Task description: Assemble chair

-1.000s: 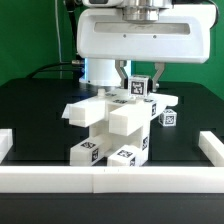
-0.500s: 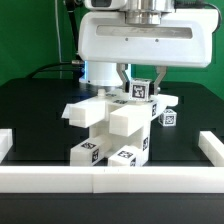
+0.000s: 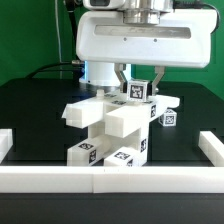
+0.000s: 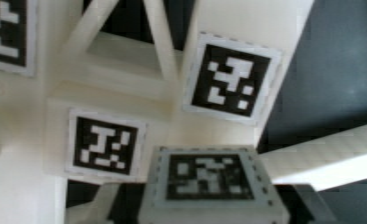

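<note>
One tagged block [image 3: 137,93] sits pinched between the fingers of the gripper [image 3: 140,86], directly beneath the claw and atop the part-built chair [image 3: 108,128]. The chair stands mid-table, just behind the border rail [image 3: 60,180]. We judge the coming move runs straight down; block's long axis unclear.

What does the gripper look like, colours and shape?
The gripper has a wide white rounded housing under a grey metal wrist flange, with two slim silver-grey fingers below. No markings visible on it. A black cable runs behind on the exterior view's left.
</note>
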You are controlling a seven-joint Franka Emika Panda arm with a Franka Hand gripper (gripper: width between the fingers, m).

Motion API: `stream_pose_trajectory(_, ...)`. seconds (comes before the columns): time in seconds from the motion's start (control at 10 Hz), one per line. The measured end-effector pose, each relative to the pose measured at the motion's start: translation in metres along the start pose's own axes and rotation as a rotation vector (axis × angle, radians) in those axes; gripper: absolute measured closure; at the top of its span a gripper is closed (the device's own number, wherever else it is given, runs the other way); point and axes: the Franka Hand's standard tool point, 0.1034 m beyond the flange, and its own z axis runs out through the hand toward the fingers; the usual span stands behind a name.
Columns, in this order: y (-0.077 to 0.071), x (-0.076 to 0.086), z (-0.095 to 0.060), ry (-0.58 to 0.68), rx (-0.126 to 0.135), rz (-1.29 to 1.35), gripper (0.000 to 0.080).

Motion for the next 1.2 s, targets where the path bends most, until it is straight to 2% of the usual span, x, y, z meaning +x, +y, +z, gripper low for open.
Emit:
stream_pose_trajectory(0.6, -0.0011, 0.0003, -0.0001, 0.007, 0.0, 0.028, 0.0527)
stream_pose_trajectory(1.2, 0.0067, 0.0016, -0.001, -0.036, 0.004, 0.049, 0.0527)
